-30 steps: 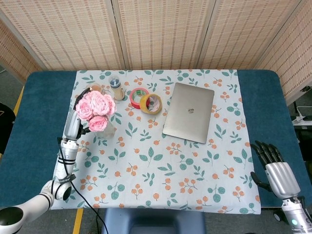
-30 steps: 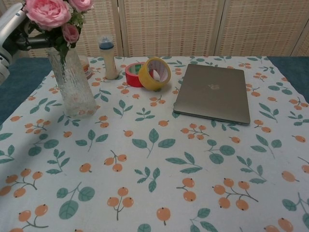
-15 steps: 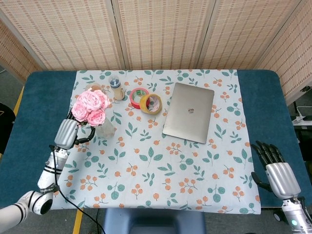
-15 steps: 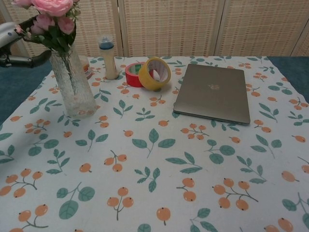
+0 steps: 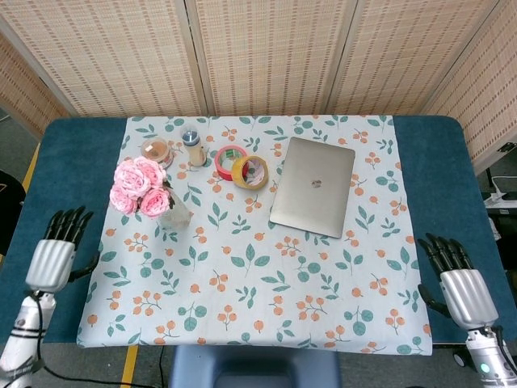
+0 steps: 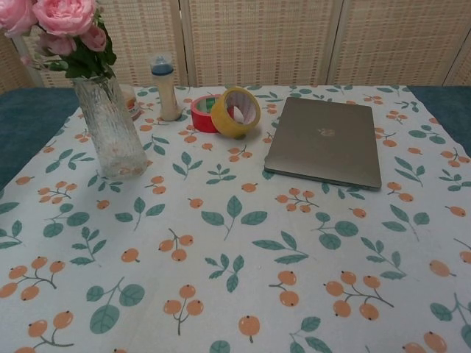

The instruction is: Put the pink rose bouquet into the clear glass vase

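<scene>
A blue table (image 5: 48,162) carried a leaf-and-berry printed cloth (image 5: 258,267) that covered most of its top. On the cloth's right half lay a closed grey laptop (image 5: 313,196). At the left the clear glass vase (image 6: 110,129) stood upright with the pink rose bouquet (image 5: 139,187) in it, blooms above the rim and leaning to the left. The left hand (image 5: 55,255) hovered off the cloth at the table's left edge, well apart from the vase, fingers spread and holding nothing. The right hand (image 5: 456,283) was at the right edge, likewise empty with fingers apart. Behind the vase, a red tape roll (image 5: 229,161) touched a yellow tape roll (image 5: 250,171); a small bottle with a blue cap (image 6: 163,88) stood beside them, and a round tin (image 5: 155,150) lay just left of it
</scene>
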`<state>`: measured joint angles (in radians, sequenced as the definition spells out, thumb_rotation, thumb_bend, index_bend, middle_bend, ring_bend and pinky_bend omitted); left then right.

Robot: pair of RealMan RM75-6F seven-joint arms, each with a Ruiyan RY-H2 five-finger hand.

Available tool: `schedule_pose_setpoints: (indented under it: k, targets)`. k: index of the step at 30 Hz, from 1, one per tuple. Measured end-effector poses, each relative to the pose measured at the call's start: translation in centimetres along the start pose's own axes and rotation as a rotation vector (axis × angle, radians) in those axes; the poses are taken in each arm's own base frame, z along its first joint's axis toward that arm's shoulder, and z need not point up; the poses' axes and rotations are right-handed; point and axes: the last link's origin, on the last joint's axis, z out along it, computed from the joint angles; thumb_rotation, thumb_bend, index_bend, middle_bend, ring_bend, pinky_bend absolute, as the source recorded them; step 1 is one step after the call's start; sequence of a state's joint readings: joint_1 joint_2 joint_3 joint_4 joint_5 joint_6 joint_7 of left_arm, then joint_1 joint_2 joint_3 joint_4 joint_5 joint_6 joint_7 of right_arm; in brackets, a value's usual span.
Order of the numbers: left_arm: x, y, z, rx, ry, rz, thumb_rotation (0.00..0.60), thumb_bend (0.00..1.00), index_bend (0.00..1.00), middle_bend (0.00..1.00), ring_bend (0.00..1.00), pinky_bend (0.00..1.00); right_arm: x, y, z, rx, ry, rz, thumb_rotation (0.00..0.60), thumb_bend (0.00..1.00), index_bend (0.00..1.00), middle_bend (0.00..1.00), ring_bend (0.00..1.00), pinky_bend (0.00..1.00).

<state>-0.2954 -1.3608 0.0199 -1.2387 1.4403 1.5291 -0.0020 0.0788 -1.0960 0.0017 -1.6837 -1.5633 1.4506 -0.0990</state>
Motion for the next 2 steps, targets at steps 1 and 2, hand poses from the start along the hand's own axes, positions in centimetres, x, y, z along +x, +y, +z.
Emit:
schedule_pose_setpoints:
  k: [1, 2]
  targets:
    - [0.1, -0.3, -1.1, 0.019, 0.005, 0.015, 0.492, 0.42, 0.0, 0.0, 0.0, 0.05, -0.1, 0.0, 0.0, -0.007, 0.002, -0.008, 0.6, 0.31, 0.0, 0.0, 0.0, 0.0]
    - [0.1, -0.5, -2.2, 0.039, 0.008, 0.029, 0.517, 0.42, 0.0, 0.0, 0.0, 0.05, -0.1, 0.1, 0.1, -0.017, 0.004, -0.018, 0.6, 0.31, 0.0, 0.0, 0.0, 0.0]
